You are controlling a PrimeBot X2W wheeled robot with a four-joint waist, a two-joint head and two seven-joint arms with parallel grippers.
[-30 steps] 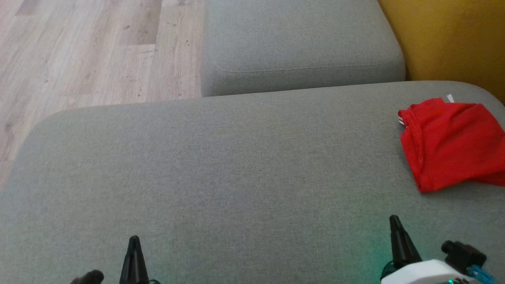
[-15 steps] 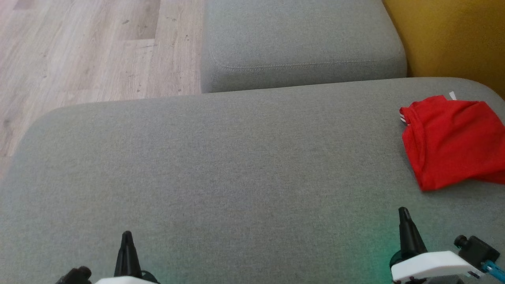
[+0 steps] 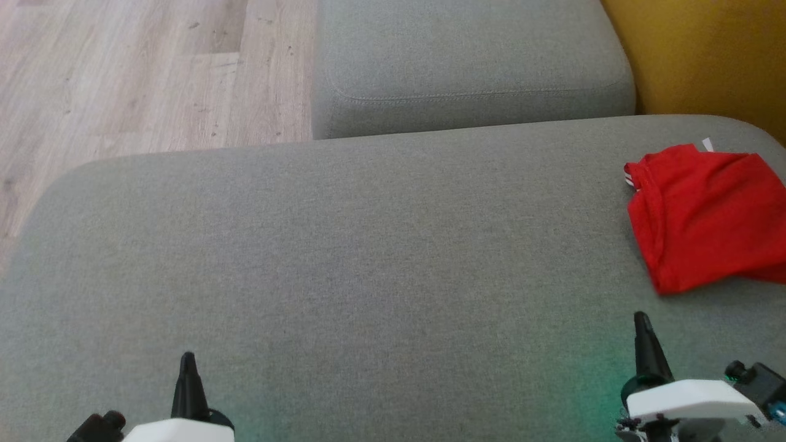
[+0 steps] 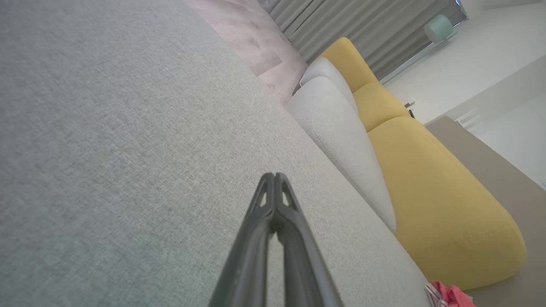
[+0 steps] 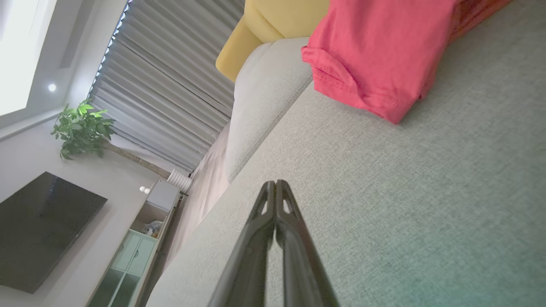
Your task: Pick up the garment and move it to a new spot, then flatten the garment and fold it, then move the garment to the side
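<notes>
We see the red garment (image 3: 706, 215) folded at the grey cushion's (image 3: 368, 245) right edge | white tag (image 3: 707, 145) too small to read | left gripper (image 3: 187, 358), right gripper (image 3: 641, 318) both closed, empty.

Red garment (image 3: 706, 215) cut off by head view's right edge; layers unclear

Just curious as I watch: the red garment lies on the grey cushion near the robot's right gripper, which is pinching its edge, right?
Not quite. The right gripper is shut on nothing, apart from the red garment, with bare grey cushion between them; the right wrist view shows it. The rest holds.
</notes>
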